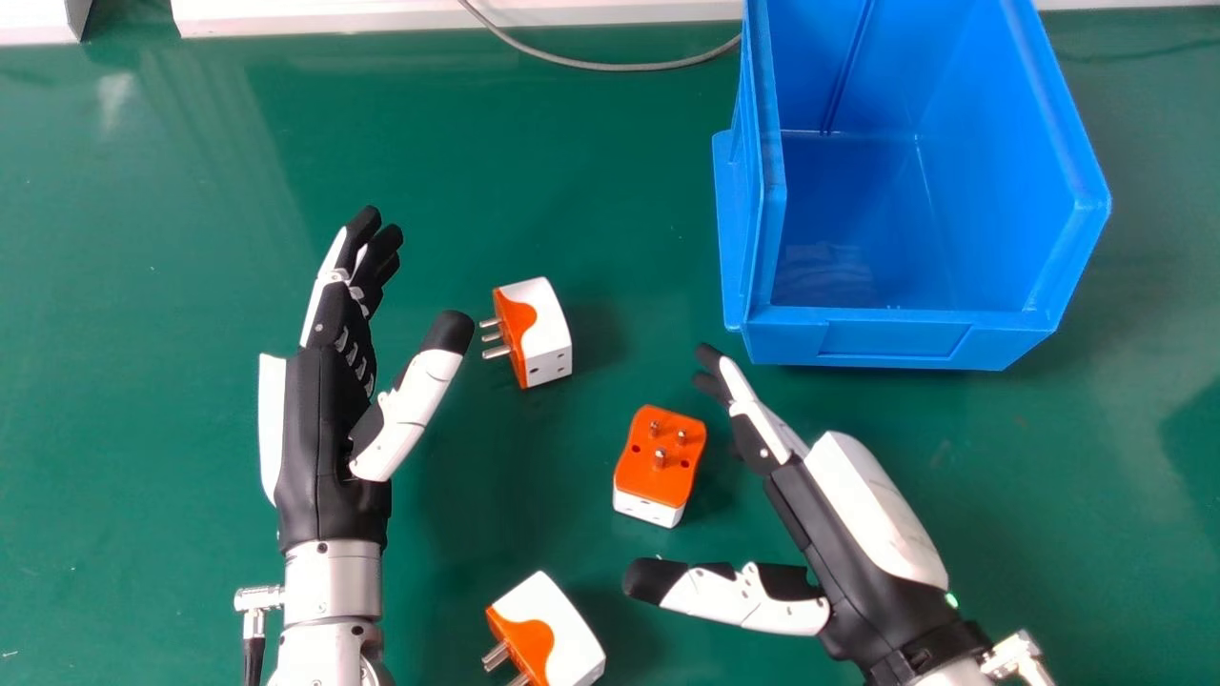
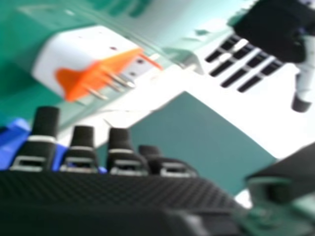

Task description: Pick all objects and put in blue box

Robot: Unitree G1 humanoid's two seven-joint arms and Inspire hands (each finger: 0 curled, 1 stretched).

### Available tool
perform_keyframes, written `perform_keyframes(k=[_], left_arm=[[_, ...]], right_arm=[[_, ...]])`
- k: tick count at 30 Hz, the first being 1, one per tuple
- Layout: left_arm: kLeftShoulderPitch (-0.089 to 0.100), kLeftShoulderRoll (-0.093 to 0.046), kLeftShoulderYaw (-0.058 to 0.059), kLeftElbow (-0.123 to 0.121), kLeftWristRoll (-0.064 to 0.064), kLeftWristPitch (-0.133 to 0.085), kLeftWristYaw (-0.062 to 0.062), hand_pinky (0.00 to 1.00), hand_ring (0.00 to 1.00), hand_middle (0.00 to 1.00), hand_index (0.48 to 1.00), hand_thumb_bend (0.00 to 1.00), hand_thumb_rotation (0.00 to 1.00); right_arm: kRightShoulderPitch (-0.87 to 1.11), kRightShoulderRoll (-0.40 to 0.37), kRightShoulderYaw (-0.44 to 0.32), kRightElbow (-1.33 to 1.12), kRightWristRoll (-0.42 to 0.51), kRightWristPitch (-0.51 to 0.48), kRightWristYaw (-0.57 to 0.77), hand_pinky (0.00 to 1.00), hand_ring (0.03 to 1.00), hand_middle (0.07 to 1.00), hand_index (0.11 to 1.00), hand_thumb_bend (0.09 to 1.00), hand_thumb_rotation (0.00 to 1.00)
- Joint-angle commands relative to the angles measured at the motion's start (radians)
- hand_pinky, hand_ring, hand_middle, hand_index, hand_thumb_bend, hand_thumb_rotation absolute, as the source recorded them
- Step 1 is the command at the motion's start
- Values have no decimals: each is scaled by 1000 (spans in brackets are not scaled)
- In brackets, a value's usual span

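My left hand [image 1: 334, 410] is open at the left of the head view, its thumb pointing toward a white and orange plug adapter [image 1: 545, 329] without touching it. Low on the right, my right hand [image 1: 820, 534] stands open beside a second adapter [image 1: 658, 462], which lies prongs up between its thumb and fingers, untouched. A third adapter [image 1: 562, 634] lies at the bottom edge. The blue box [image 1: 886, 341] at the upper right looks empty inside. In the right hand view, my right hand [image 2: 118, 196] is open, and an adapter [image 2: 81, 56] appears beyond its fingertips.
A grey cable [image 1: 620, 67] runs along the green table's [image 1: 191, 171] far side, by a white edge [image 1: 334, 14]. Bare table lies left of the blue box. The other hand [image 2: 275, 29] appears farther off in the right hand view.
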Motion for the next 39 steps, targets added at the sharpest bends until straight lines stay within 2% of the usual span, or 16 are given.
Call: perform_keyframes(k=[1,3,6,8,12,15,18,22,24,27,29,31,36,39], left_arm=[[-10,-4,-3,-7,3,-12,0,965,912,898,897,874,584],[-12,-5,-1,-3,1,-14,0,961,911,898,899,870,585],[-12,-5,-1,-5,6,-12,7,957,909,896,899,869,584],[-11,-7,-2,-10,2,-10,5,954,908,895,899,869,584],[-8,-2,-3,-12,16,-11,17,954,907,893,898,868,584],[-9,-1,-2,-8,14,-11,18,947,906,892,899,867,587],[-10,1,-3,-5,16,-11,20,941,904,891,898,868,589],[-9,-2,-3,-7,2,-9,10,939,904,890,897,873,590],[-8,-1,-3,-8,8,-10,16,943,905,890,897,875,588],[-7,4,-4,-7,22,-14,29,942,903,890,899,873,588],[-6,4,-3,-7,21,-13,28,943,903,890,900,872,590],[-4,0,-3,-12,12,-6,21,944,903,890,901,870,592],[-5,2,-3,-8,19,-16,27,947,905,889,900,875,589],[-5,4,-4,-7,23,-14,30,938,902,889,900,870,590]], right_arm=[[-14,-2,-7,-2,7,-28,-23,811,935,939,981,766,811],[-18,-5,-6,-9,-15,-13,-25,817,935,938,979,765,811],[-28,-15,-2,-29,-64,10,-26,818,935,938,982,772,814],[-34,-21,1,-49,-97,38,-12,815,934,938,982,773,815],[-45,-32,8,-96,-139,102,38,807,937,944,988,785,792],[-56,-45,16,-137,-177,158,84,799,937,947,993,800,760],[-66,-61,27,-207,-211,265,202,795,937,948,993,815,747],[-90,-71,38,-293,-245,400,359,824,950,960,996,827,725],[-100,-71,42,-316,-256,439,395,840,957,964,994,828,695],[-112,-72,48,-336,-263,476,426,861,968,971,989,824,649],[-119,-73,53,-348,-275,496,442,868,971,973,988,822,639],[-126,-74,60,-355,-288,511,455,873,974,976,988,820,629],[-151,-87,74,-376,-305,554,519,900,984,983,986,804,588],[-166,-89,81,-388,-311,575,545,919,985,983,986,797,571]])
